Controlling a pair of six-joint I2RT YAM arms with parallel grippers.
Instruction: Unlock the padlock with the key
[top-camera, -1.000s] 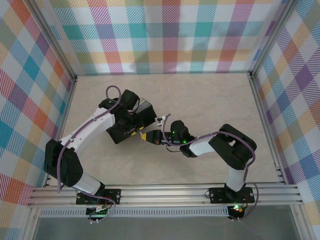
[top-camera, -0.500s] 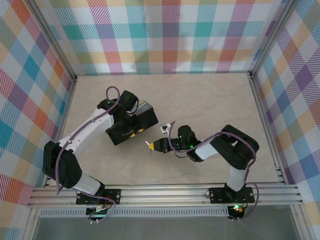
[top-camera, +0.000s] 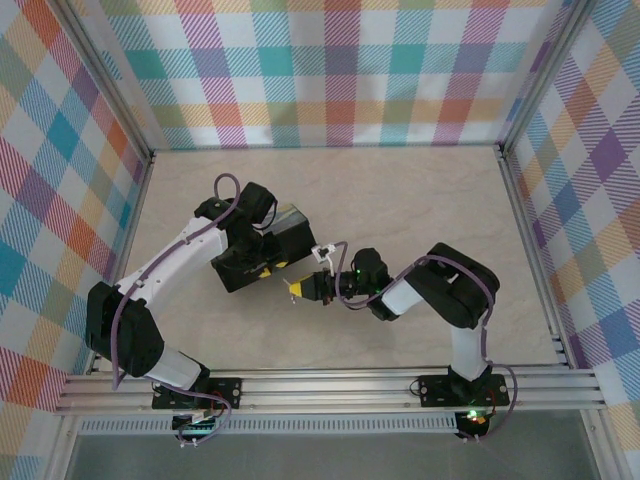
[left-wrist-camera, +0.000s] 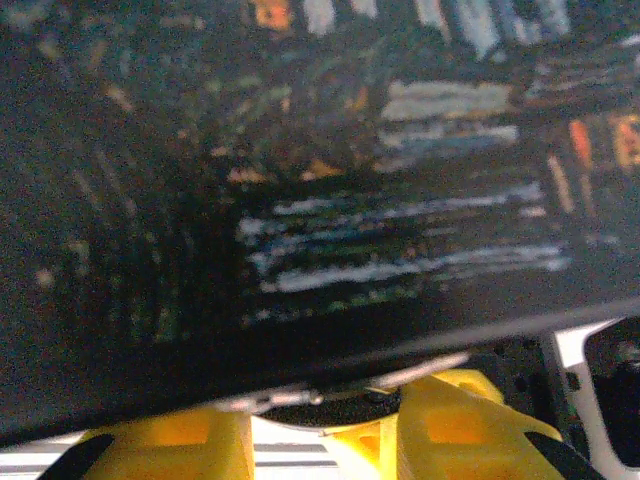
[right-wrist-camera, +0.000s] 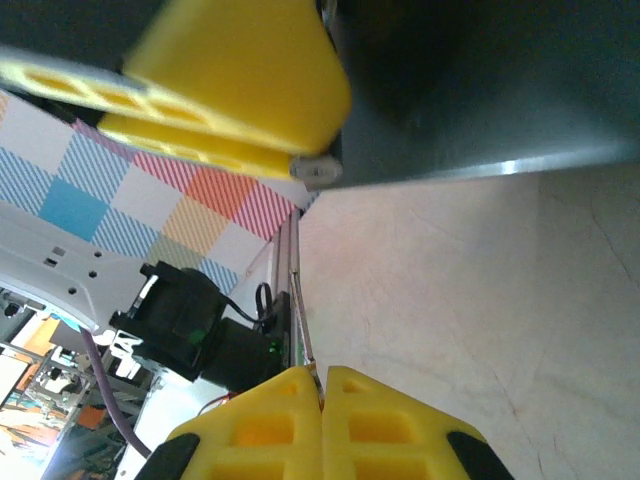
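Two arms meet at a dark rectangular box with streaked print (top-camera: 288, 224) on a beige marbled table (top-camera: 400, 190).
Nearest, the right gripper (top-camera: 299, 290) points left, yellow fingers pressed together. Just beyond, the left gripper (top-camera: 266, 267) lies against the box's near edge, fingers partly spread. A small dark-and-silver metal padlock (left-wrist-camera: 335, 400) sits between them; whether they pinch it cannot be told.

Left arm (top-camera: 165, 262) and right arm (top-camera: 408, 293): white link shells, black joint housings, black base plates (top-camera: 196, 390) at the near rail. Purple cables (top-camera: 228, 180) loop along each. Green LED (top-camera: 360, 272) lit on the right wrist. Left gripper (left-wrist-camera: 325, 440) and right gripper (right-wrist-camera: 322, 378): yellow plastic fingers (right-wrist-camera: 295, 405) with rectangular cut-outs.
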